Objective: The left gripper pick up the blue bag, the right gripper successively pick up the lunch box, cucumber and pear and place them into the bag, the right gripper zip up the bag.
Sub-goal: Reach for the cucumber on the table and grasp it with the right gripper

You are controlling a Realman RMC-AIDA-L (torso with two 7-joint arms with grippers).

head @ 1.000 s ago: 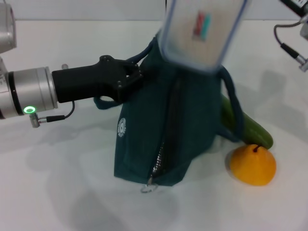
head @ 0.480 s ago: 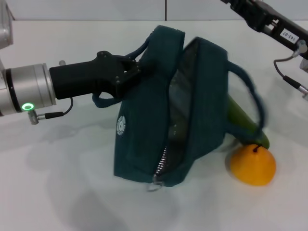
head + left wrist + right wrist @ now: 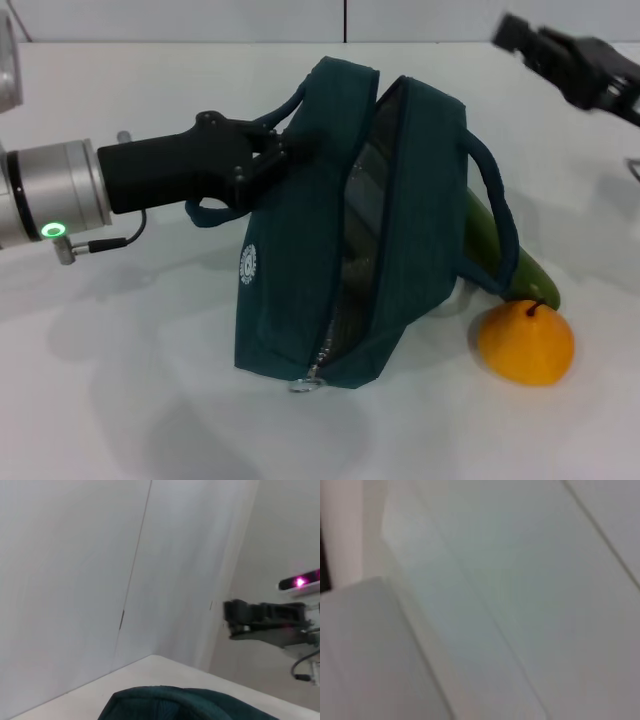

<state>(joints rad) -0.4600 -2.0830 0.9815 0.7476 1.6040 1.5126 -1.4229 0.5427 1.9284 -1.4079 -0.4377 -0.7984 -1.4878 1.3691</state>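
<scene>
**Operator:** White tabletop [image 3: 120, 400], pale panelled wall behind it. I have the blue bag [image 3: 300, 300] standing mid-surface, leaning, zipper open along the top, ring pull [image 3: 306, 384] down at the near end.

**Observer:** Left arm?

**Operator:** The left end effector [image 3: 283, 150] comes in from my left, pinching the bag's near handle [image 3: 215, 210] at the rim and holding that side up. Green light on its wrist is lit.

**Observer:** The lunch box?

**Operator:** Something pale and glossy shows through the mouth of the bag, likely the lunch box [image 3: 358, 240], but I can't make out the lid or label from the head view.

**Observer:** The rest?

**Operator:** The cucumber [image 3: 505, 255] lies on the tabletop behind the bag's right side, partly hidden by the far handle [image 3: 495, 215]. The pear [image 3: 526, 345] sits just beside its near end, stem up, close to the bag's corner.

**Observer:** Right arm?

**Operator:** The right end effector [image 3: 515, 35] is up at the far right, well apart from the bag, carrying nothing; I cannot tell whether it is spread or pressed together. The left wrist view shows it [image 3: 235, 620] too, above the bag's rim [image 3: 190, 705]. Right wrist view gives only wall.
</scene>
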